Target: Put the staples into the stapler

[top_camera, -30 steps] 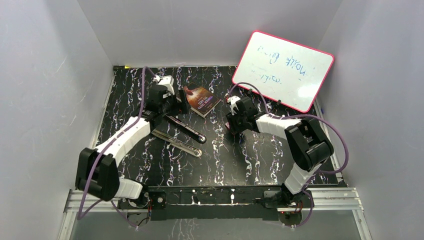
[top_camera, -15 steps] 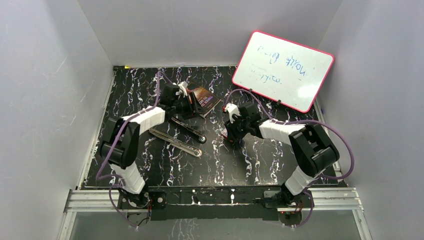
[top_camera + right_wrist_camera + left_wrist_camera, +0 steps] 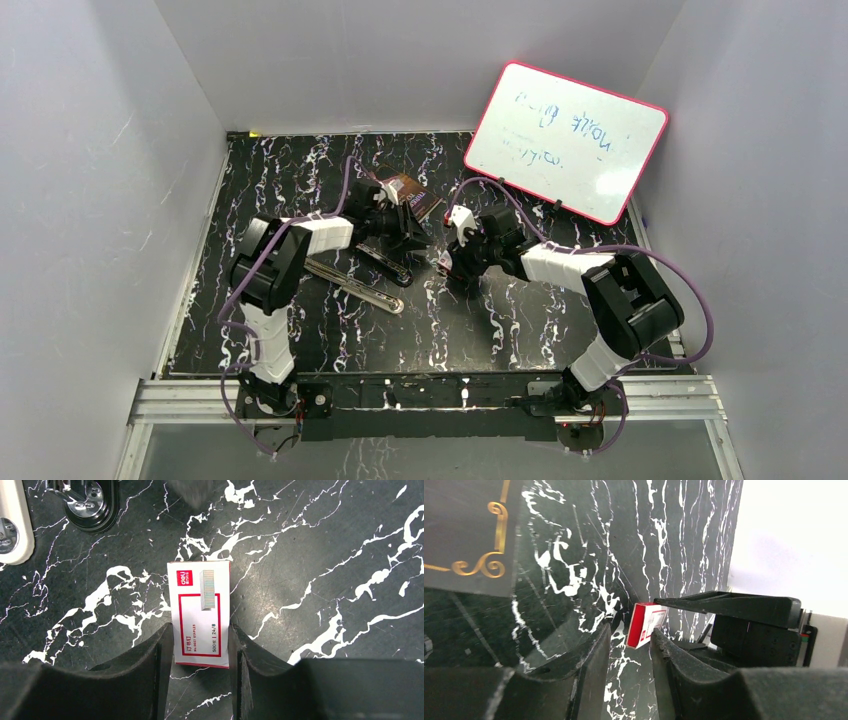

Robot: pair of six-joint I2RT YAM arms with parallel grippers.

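Note:
A small white-and-red staples box [image 3: 200,615] sits between the fingers of my right gripper [image 3: 200,637], which is shut on its two long sides just over the black marble table. The staples themselves are hidden inside. In the top view the box [image 3: 443,260] lies between both grippers. My left gripper [image 3: 630,636] points at the box [image 3: 646,625] from the other side. Its jaws are narrow but open, with nothing between them, and the box is just beyond the fingertips. Two staplers [image 3: 372,272], one black and one white, lie side by side, left of the box. One end of each stapler [image 3: 92,502] shows in the right wrist view.
A dark book [image 3: 410,192] with gold ornament lies behind the left gripper, and the book [image 3: 464,530] shows again in the left wrist view. A pink-rimmed whiteboard [image 3: 565,140] leans at the back right. Grey walls close in the table on three sides.
My left arm has swung right from the black stapler's far end to the box, its jaws narrowing. The right gripper has carried the box slightly left and nearer.

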